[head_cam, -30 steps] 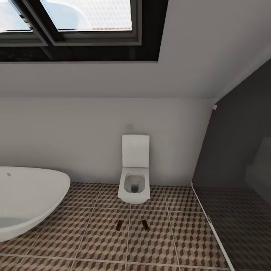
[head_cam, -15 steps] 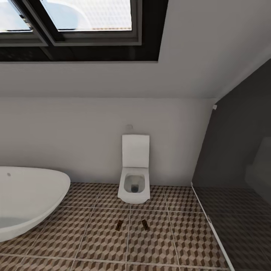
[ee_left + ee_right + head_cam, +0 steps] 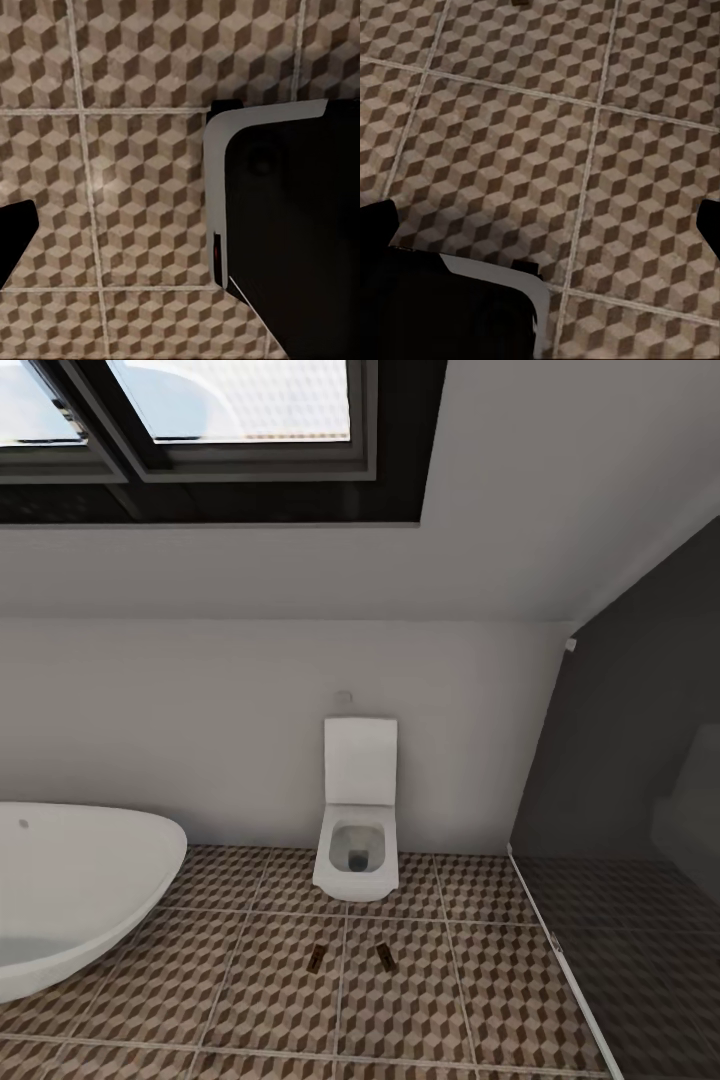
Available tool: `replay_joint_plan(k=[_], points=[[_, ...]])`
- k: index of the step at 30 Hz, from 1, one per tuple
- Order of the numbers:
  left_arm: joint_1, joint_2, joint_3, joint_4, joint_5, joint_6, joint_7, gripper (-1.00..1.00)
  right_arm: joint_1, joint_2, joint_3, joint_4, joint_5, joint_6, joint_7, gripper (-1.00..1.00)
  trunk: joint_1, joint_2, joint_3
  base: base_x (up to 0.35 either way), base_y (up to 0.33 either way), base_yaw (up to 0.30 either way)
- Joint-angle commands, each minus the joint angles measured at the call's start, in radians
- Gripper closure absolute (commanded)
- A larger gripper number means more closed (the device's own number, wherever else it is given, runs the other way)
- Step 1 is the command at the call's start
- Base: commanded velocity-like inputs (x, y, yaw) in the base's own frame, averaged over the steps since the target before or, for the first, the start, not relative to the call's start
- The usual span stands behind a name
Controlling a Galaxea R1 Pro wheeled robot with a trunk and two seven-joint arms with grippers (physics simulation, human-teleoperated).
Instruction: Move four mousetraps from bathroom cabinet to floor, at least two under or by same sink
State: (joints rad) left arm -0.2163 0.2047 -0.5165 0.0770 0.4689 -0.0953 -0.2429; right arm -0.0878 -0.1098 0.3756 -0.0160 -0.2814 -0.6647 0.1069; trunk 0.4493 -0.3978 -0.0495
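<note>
Starting at your left in the head view, the oval white bathtub stands on the bathroom floor against the pale back wall. Above it a dark-framed skylight is set in the sloping ceiling.

Near the middle, the white toilet hangs on that wall with its lid up. In front of it, two mousetraps lie flat on the cube-patterned tiles: the left mousetrap and the right mousetrap, side by side but apart, one on each side of a grout line. Both lie well clear of the tub and short of the toilet.

Further to your right, a dark glass panel closes off the corner, and the tiles behind it look dim.

In your left wrist view, the camera looks down on the tiles, with a black, white-edged part of the robot's body on one side and a dark fingertip at the frame's edge. In your right wrist view you get the same tiles, dark fingertips at opposite edges, and a small brown object, cut off by the frame's edge, too little of it to identify.

On both arms, the jaws are spread wide and hold nothing.
</note>
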Motion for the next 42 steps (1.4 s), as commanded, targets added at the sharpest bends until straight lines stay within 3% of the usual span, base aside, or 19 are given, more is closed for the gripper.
replay_joint_plan(k=[1, 11, 16, 21, 23, 27, 31, 38, 42], points=[[0.006, -0.002, -0.008, 0.004, 0.010, -0.006, -0.001, -1.00, 0.006, 0.003, 0.001, 0.001, -0.011, -0.003, 0.009, -1.00, 0.001, -0.002, -0.002, 0.000, 0.000, 0.000], [0.054, -0.037, -0.008, 0.003, 0.009, -0.007, 0.067, -1.00, 0.053, 0.043, 0.001, 0.001, -0.012, 0.005, -0.002, -1.00, 0.001, -0.002, -0.002, 0.000, 0.000, 0.000], [0.058, -0.052, -0.008, 0.000, 0.009, -0.008, 0.144, -1.00, 0.058, 0.062, -0.001, -0.002, -0.021, 0.064, -0.029, -1.00, 0.001, -0.002, -0.002, 0.000, 0.000, 0.000], [0.059, -0.066, -0.007, -0.002, 0.009, -0.009, 0.213, -1.00, 0.059, 0.068, -0.003, -0.004, -0.051, 0.134, -0.042, -1.00, 0.001, -0.002, -0.002, 0.000, 0.000, 0.000], [0.060, -0.070, -0.007, -0.003, 0.009, -0.009, 0.238, -1.00, 0.060, 0.070, -0.004, -0.005, -0.083, 0.160, -0.046, -1.00, 0.001, -0.002, -0.002, 0.000, 0.000, 0.000], [0.060, -0.080, -0.007, -0.003, 0.008, -0.009, 0.257, -1.00, 0.060, 0.071, -0.003, -0.005, -0.143, 0.179, -0.049, -1.00, 0.001, -0.002, -0.002, 0.000, 0.000, 0.000], [0.060, -0.082, -0.008, -0.002, 0.008, -0.008, 0.263, -1.00, 0.060, 0.070, -0.002, -0.005, -0.170, 0.187, -0.049, -1.00, 0.001, -0.002, -0.002, 0.000, 0.000, 0.000], [0.060, -0.082, -0.009, -0.003, 0.006, -0.008, 0.264, -1.00, 0.060, 0.064, 0.000, -0.005, -0.180, 0.192, -0.049, -1.00, 0.001, -0.002, -0.002, 0.000, 0.000, 0.000], [0.061, -0.095, -0.008, -0.005, 0.005, -0.008, 0.264, -1.00, 0.060, 0.062, 0.000, -0.006, -0.182, 0.192, -0.049, -1.00, 0.001, -0.002, -0.002, 0.000, 0.000, 0.000]])
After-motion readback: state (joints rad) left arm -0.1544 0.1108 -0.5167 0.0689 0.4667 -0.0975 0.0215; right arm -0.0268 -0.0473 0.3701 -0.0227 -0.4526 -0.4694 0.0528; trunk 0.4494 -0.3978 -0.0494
